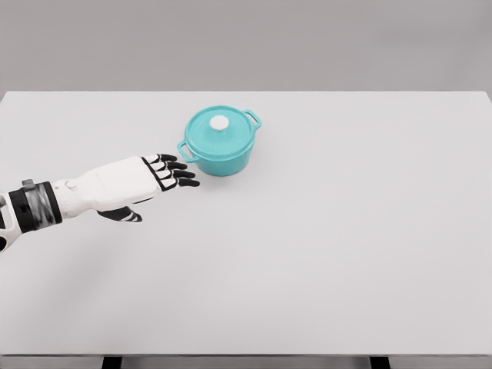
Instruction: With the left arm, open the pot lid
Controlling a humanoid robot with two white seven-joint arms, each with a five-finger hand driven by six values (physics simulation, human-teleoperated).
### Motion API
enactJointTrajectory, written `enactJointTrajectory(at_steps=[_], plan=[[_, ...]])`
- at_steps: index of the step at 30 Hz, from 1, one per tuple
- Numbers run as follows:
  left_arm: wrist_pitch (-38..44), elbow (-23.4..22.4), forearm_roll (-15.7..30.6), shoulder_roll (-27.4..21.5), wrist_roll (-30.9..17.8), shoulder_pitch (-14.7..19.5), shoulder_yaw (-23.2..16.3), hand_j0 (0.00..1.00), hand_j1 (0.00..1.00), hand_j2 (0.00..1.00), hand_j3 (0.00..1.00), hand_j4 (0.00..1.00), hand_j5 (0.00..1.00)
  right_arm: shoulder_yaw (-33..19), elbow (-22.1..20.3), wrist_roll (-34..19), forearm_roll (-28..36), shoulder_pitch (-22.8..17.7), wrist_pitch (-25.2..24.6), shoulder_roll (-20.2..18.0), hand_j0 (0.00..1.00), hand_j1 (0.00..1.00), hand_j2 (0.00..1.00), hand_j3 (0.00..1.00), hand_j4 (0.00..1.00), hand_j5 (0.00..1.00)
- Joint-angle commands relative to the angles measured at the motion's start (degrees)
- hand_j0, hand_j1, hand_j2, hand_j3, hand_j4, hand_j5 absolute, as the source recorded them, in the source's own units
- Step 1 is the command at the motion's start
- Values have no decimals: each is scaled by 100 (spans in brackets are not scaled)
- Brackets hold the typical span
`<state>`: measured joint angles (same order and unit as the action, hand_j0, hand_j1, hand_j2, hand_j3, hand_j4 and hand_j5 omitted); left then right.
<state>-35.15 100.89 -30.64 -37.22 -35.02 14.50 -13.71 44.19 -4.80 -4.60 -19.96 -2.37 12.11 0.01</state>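
Left hand (157,175): arm enters from the lower left edge, forearm running up and to the right across the table (346,254). Palm down, fingers (178,174) extended and loosely spread, black tips pointing right and slightly up. Thumb (123,216) hangs below the palm. Nothing held; hand released.

Fingertips sit near the pot (221,146), apart from it. A narrow strip of bare table shows between the foremost tips and the pot's lower left wall. No contact visible.

Pot: teal, round, upright, on the far half of the table, a little left of centre. Two side handles, one at lower left (183,148) just beside the fingertips, one at upper right (254,118). The line through the handles runs diagonally, roughly along the direction the forearm already points.

Lid (218,127): teal, seated flat on the pot, closed. White knob (220,122) at its centre.

Bearing that matters: the knob lies up and to the right of the fingertips, past the near handle and, by my reading, above hand level. Judgement: the hand needs to rise and carry forward over the rim before closing on the knob; coming in low risks nudging the near handle or the pot wall.

Right arm: not seen.
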Motion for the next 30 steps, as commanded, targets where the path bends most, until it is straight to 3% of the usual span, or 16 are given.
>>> enactJointTrajectory(at_steps=[1, 7, 10, 11, 13, 16, 17, 19, 21, 24, 26, 30], plan=[[15, 9, 32, -22, 2, 0, 0, 100, 100, 100, 100, 100, 100, -6, 15, -23, 10, 0, 2, -1, 100, 100, 100, 100, 100, 100], [15, 9, 14, -84, 2, 44, 0, 100, 100, 100, 100, 100, 100, 2, 23, 3, 1, -26, -7, -1, 100, 100, 100, 100, 100, 100], [15, 9, 128, -566, 2, 228, -114, 100, 100, 100, 100, 100, 100, 2, 23, 3, 1, -26, -7, -1, 100, 100, 100, 100, 100, 100], [15, 0, 523, -1006, 2, 667, -640, 100, 100, 100, 100, 100, 100, 2, 23, 3, 1, -26, -7, -1, 100, 100, 100, 100, 100, 100], [15, -298, 2043, -1604, 2, 1861, -1976, 100, 100, 100, 100, 100, 100, 2, 23, 3, 1, -26, -7, -1, 100, 100, 100, 100, 100, 100], [15, -746, 2203, -1552, 2, 3655, -3480, 100, 100, 100, 100, 100, 100, 2, 23, 3, 1, -26, 2, -1, 100, 100, 100, 100, 100, 100], [15, -869, 2203, -1429, 2, 4095, -3875, 100, 100, 100, 100, 100, 100, 2, 23, 3, 1, -26, 2, -1, 100, 100, 100, 100, 100, 100], [15, -1282, 2150, -1095, 2, 4623, -4289, 100, 100, 100, 100, 100, 100, 2, 23, 3, 1, -26, 2, -1, 100, 100, 100, 100, 100, 100], [15, -2073, 1965, -594, 2, 4746, -4333, 100, 100, 100, 100, 100, 100, 2, 23, 3, 1, -26, 2, -1, 100, 100, 100, 100, 100, 100], [15, -2557, 1912, -409, 2, 4957, -4395, 100, 100, 100, 100, 100, 100, 2, 23, 3, 1, -26, 2, -1, 100, 100, 100, 100, 100, 100], [15, -3111, 1895, -32, 2, 4983, -4395, 100, 100, 100, 100, 100, 100, 2, 23, 3, 1, -26, -7, -1, 100, 100, 100, 100, 100, 100], [15, -3155, 1869, 162, 2, 4983, -4430, 100, 100, 100, 100, 100, 100, 2, 23, 3, 1, -26, -7, -1, 100, 100, 100, 100, 100, 100]])
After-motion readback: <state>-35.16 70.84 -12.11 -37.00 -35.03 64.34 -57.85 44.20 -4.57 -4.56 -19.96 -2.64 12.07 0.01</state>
